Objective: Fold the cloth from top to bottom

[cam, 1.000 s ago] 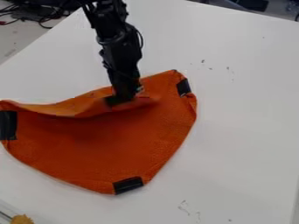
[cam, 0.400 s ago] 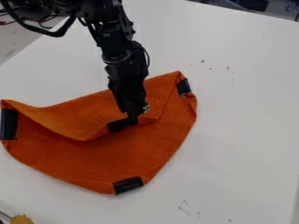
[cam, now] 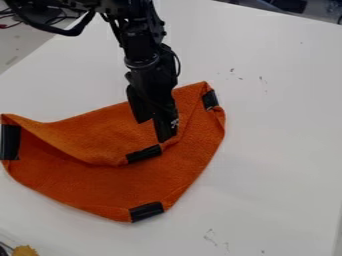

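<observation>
Lower than before, the flap (cam: 100, 137) is stopping short of the bottom edge of the orange cloth (cam: 107, 185). The white table (cam: 274, 150) is supporting the cloth. Over it, the gripper (cam: 153, 130) is holding its fingers apart; snagging the flap while lifting could be undoing the fold.

An orange cloth (cam: 100, 190) lies across a white tabletop (cam: 280, 125), its upper part folded down over the middle. Black patches mark the cloth at the left (cam: 10, 142), upper right (cam: 210, 99) and bottom (cam: 146, 212), with another on the flap's lower edge (cam: 143, 154). Small dark marks (cam: 232, 70) dot the white surface beyond the cloth's upper right, and faint scuffs (cam: 210, 234) show nearer the camera. A yellow-brown object (cam: 25, 251), partly cropped, sits at lower left.
</observation>
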Controlling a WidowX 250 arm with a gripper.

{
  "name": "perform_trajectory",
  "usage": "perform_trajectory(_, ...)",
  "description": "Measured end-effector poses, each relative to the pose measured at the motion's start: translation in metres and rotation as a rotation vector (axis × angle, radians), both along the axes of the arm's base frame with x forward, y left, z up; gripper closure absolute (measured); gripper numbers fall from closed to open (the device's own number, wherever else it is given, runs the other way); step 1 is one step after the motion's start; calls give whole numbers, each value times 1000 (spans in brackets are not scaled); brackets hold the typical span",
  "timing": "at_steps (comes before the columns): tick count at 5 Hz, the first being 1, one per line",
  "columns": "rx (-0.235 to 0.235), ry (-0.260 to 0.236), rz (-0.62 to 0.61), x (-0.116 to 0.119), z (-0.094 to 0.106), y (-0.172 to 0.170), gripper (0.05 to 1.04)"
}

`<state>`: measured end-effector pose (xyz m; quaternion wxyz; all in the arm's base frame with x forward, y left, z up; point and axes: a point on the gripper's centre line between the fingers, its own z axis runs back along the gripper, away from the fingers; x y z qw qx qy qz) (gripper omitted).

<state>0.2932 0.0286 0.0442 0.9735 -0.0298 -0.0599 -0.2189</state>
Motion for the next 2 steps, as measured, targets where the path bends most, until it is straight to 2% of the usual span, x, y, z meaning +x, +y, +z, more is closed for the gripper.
perform_trajectory(1, 17, 6, 12, 4, 8, -3, 75)
perform_trajectory(2, 10, 6, 46, 6, 10, -3, 81)
